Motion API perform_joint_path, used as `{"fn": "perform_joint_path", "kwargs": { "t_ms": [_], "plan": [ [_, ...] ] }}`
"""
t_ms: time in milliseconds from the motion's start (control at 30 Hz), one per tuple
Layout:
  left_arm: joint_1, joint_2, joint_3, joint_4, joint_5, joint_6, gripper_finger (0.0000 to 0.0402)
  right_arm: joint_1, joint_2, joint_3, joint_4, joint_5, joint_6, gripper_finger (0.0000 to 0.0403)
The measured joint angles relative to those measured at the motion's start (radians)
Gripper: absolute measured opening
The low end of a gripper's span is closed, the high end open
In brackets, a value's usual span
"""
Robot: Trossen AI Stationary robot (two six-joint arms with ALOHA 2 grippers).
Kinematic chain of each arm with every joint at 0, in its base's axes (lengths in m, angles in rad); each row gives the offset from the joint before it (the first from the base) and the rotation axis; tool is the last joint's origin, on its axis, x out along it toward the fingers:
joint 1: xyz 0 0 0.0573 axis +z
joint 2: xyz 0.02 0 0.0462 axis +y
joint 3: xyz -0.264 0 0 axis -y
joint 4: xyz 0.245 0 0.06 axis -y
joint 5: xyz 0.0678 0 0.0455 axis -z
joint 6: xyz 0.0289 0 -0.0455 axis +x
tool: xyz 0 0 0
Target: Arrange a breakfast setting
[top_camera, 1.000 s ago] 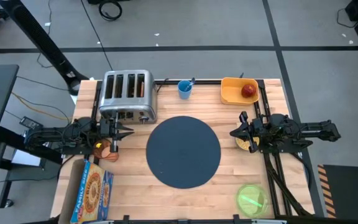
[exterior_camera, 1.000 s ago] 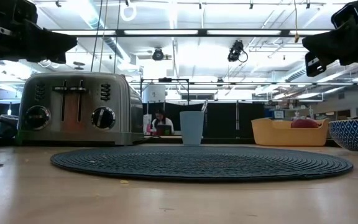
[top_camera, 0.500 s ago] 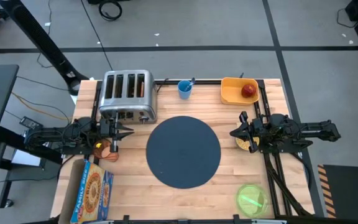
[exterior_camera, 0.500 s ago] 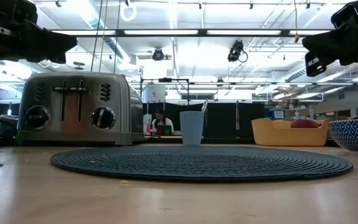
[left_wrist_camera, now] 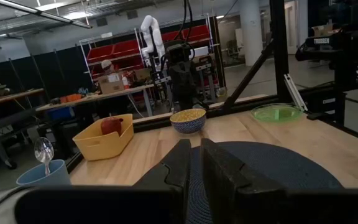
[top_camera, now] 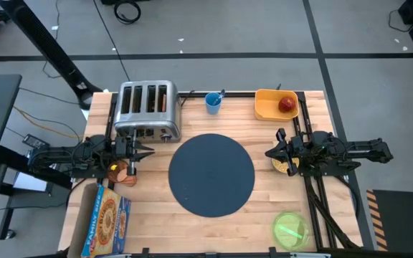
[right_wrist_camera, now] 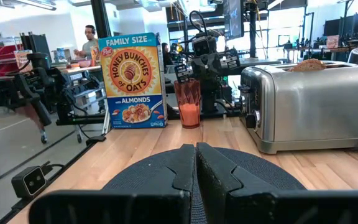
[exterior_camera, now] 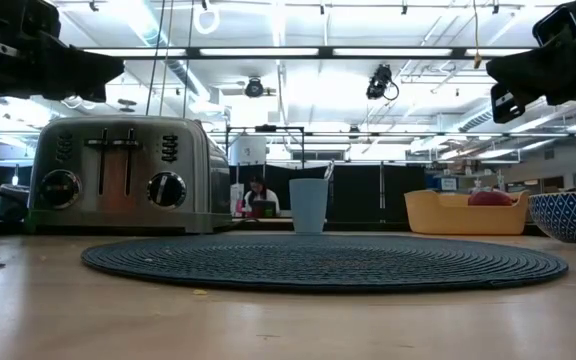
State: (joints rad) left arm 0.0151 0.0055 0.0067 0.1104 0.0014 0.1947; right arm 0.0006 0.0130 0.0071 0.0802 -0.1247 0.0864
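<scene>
The round dark-navy mat lies flat at the table's middle. My left gripper hovers slightly open and empty at its left, above the orange tumbler, which stands on the table. My right gripper hovers shut and empty at its right, above the patterned cereal bowl. The green plate lies near the front right corner. The red apple sits in the yellow bin. The toast slice sticks up from the toaster. The silver spoon stands in the blue cup.
A cereal box stands at the front left corner. The toaster takes the far left, the blue cup and the yellow bin stand along the far edge. Bare wood shows in front of the mat. People show in the room beyond the table.
</scene>
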Motion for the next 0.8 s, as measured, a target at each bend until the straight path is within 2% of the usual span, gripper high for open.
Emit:
{"fn": "perform_joint_path", "kwargs": {
  "t_ms": [133,200,300,433,533,633,700,767,800],
  "plan": [
    [0.0,0.0,0.0,0.071,0.0,0.135,0.0046,0.0,0.0,0.0,0.005,0.009,-0.004,0.0027],
    [0.0,0.0,0.0,0.101,0.0,0.154,0.0046,0.0,0.0,0.0,0.04,0.063,-0.008,0.0027],
    [0.0,0.0,0.0,0.117,0.0,0.154,0.0046,0.0,0.0,0.0,0.101,0.126,0.006,0.0027],
    [0.001,0.0,0.0,0.126,-0.017,0.151,0.0046,0.0,0.001,0.0,0.182,0.139,0.019,0.0027],
    [0.002,0.001,0.0,0.174,-0.077,0.055,0.0046,0.0,-0.001,0.0,0.322,0.176,0.073,0.0027],
    [0.002,0.002,0.0,0.22,-0.16,-0.005,0.0046,0.0,0.0,0.0,0.454,0.257,0.116,0.0027],
    [0.002,0.004,0.002,0.259,-0.172,-0.012,0.0046,0.0,-0.001,0.001,0.523,0.36,0.187,0.0027],
    [0.002,0.029,0.021,0.253,-0.174,-0.014,0.0046,0.0,0.0,0.011,0.527,0.439,0.254,0.0027],
    [0.002,0.044,0.035,0.247,-0.173,-0.014,0.0046,0.0,0.006,0.029,0.495,0.442,0.265,0.0026]
  ]
}}
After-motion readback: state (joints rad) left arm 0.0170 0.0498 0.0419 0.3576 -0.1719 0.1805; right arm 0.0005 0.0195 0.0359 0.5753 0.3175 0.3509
